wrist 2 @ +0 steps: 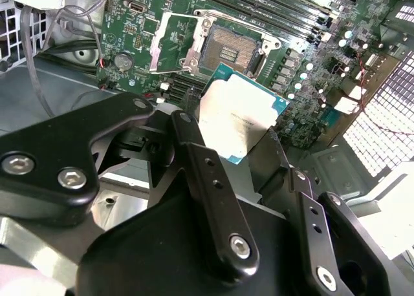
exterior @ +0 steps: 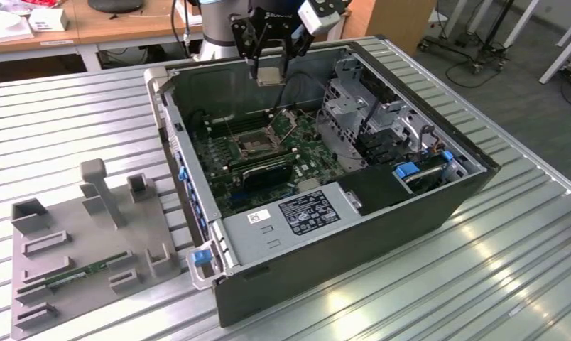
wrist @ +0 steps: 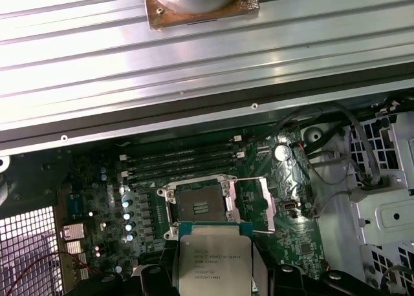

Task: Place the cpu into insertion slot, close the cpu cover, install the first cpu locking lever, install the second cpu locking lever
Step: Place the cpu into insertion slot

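Gripper [exterior: 269, 72] holding the cpu [wrist 2: 242, 115] above an open computer case [exterior: 361, 241].
Fingers [wrist 2: 191, 137] clamped on its edges; the insertion slot [wrist 2: 229, 50] lies well below, cpu cover [wrist 2: 169, 41] swung open.

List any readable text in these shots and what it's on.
Nothing legible.
cpu, held in the gripper: printed lines on top, too blurred to read.
Black label on the grey housing: too small.
White sticker beside it: too small.
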`<act>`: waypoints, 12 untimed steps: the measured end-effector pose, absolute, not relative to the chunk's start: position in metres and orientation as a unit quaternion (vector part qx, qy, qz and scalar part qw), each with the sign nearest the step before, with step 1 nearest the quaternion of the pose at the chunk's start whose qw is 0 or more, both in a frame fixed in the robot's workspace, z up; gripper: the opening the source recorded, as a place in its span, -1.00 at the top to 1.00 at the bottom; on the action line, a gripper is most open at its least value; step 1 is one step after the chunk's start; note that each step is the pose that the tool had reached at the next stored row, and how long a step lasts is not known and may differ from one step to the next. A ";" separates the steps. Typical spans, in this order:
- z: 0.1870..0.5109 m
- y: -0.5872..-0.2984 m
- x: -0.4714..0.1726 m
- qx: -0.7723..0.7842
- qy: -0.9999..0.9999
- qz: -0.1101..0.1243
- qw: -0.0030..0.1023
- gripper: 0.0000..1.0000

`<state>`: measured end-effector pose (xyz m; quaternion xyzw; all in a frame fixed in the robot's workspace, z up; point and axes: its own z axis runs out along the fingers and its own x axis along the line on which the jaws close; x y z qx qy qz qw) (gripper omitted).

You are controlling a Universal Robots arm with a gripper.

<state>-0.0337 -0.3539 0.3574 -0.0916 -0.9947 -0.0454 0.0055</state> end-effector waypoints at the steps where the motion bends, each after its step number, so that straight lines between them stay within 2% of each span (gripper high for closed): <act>1: 0.357 -0.354 -0.034 -0.092 -0.995 -0.045 0.006 -0.08; 12: 0.357 -0.354 -0.034 -0.101 -0.994 -0.045 0.005 -0.08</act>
